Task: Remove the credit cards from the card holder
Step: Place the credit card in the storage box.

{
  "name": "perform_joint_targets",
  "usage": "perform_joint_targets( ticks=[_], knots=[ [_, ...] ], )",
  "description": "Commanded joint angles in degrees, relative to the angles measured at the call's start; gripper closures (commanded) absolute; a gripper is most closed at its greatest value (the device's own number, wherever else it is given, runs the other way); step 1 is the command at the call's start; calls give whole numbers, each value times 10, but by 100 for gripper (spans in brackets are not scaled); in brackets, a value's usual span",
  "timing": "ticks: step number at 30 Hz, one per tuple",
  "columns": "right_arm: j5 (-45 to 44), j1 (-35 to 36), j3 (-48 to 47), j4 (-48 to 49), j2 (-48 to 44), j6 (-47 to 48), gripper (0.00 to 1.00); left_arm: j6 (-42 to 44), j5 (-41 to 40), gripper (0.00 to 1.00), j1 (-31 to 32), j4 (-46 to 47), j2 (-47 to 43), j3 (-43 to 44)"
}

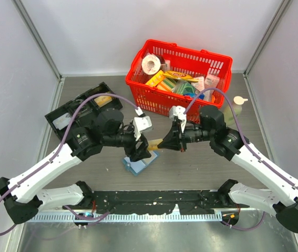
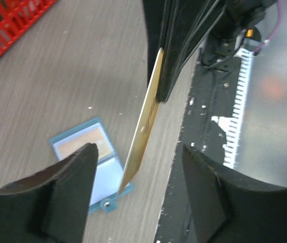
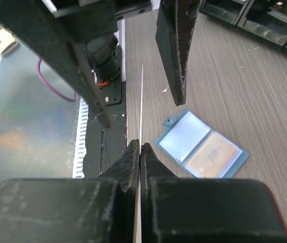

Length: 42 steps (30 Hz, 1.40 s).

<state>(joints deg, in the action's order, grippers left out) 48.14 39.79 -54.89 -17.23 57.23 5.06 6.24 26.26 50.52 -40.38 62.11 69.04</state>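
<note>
We found the right gripper pinching an orange-tan card above the card holder. The left gripper stood spread around that card.

Top view: card holder lies partly under the left pincer, far edge hidden. Black tray is part covered by the left arm. Labels in the red basket are too small to read.

Left wrist view: own fingers are blurred and cut by the bottom edge. Only a corner of the basket is in frame. Upper end of the held card is hidden behind the right pincer.

Right wrist view: held card is edge-on, face not visible. Print on the pocketed card is blurred.
</note>
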Motion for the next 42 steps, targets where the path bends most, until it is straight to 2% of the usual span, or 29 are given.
perform_joint_targets(
  ticks=[1,3,7,10,13,16,20,23,26,30,33,34,38,41,42],
  knots=[
    [-18,-23,34,112,-21,-108,99,-87,-100,21,-9,108,-57,-53],
    [-19,-37,62,168,-26,-165,99,-133,-135,16,-17,171,-85,-95],
    [-14,-65,120,312,-24,-299,99,-236,-170,14,-48,323,-151,-195],
    [6,-77,168,450,-13,-415,99,-306,-120,15,-91,395,-169,-243],
    [13,-78,196,554,7,-477,99,-367,-45,18,-140,455,-157,-268],
    [13,-80,213,592,14,-511,99,-428,18,19,-170,538,-142,-301],
    [9,-81,218,610,20,-522,99,-484,76,24,-178,621,-120,-320],
    [7,-81,219,615,21,-523,99,-511,102,30,-178,681,-114,-336],
    [6,-83,224,622,24,-528,99,-521,107,34,-177,697,-117,-348],
    [8,-87,233,650,31,-541,99,-532,117,44,-177,711,-121,-356],
    [9,-89,236,661,36,-550,99,-534,119,57,-177,713,-123,-361],
    [9,-90,237,662,38,-551,99,-534,116,63,-177,713,-124,-362],
    [11,-94,240,665,45,-552,99,-532,101,98,-178,700,-131,-361],
    [2,-96,242,661,48,-553,97,-519,81,100,-182,673,-130,-353],
    [-1,-99,242,655,48,-551,85,-515,66,100,-184,658,-131,-350]
  ],
)
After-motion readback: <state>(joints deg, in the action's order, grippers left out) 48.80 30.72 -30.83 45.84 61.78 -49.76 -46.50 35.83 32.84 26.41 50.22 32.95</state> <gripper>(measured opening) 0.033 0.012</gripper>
